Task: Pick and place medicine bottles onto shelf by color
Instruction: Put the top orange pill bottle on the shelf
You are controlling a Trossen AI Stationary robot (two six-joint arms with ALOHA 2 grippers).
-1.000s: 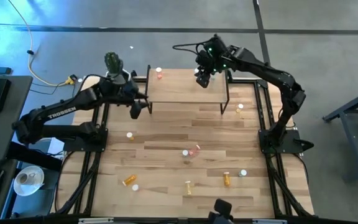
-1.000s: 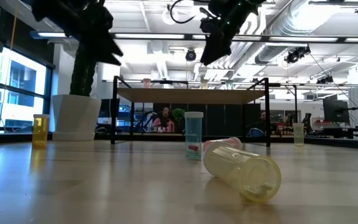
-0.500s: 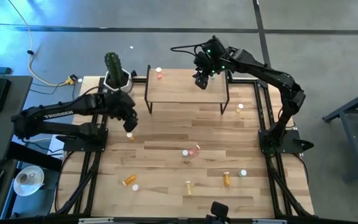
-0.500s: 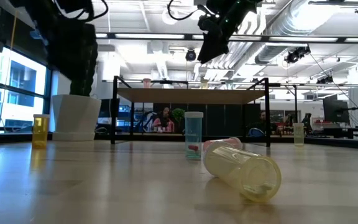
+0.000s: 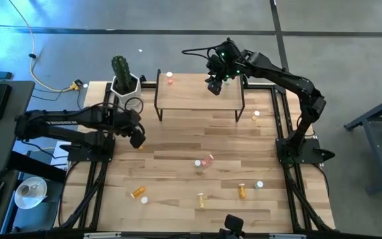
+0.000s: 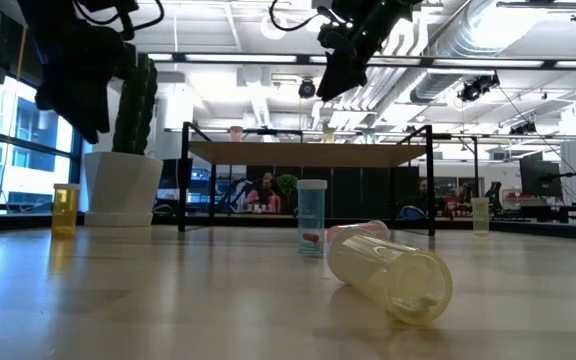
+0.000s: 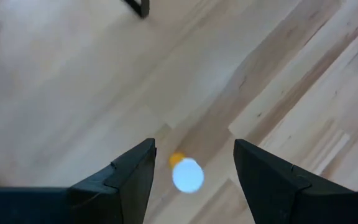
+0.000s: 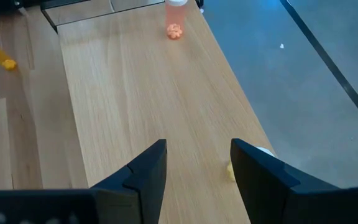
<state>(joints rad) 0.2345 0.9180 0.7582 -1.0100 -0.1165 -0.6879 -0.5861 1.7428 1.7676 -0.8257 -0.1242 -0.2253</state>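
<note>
I see left gripper (image 5: 137,138) fingers apart, empty, hovering over orange bottle (image 7: 186,173) on table (image 5: 178,159). Right gripper (image 5: 212,83) fingers apart, empty, above shelf (image 5: 191,96); yellow bottle (image 8: 253,160) beside fingers.

Apart from "TROSSEN" on the left arm, no lettering, label or number can be read on anything in these views.

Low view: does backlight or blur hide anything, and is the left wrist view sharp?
Low view: bright ceiling lights and windows turn both arms into silhouettes; the near fallen bottle is soft. Left wrist view: the open left tool frames a blurred white-capped orange bottle, and the tabletop grain is smeared.
</note>
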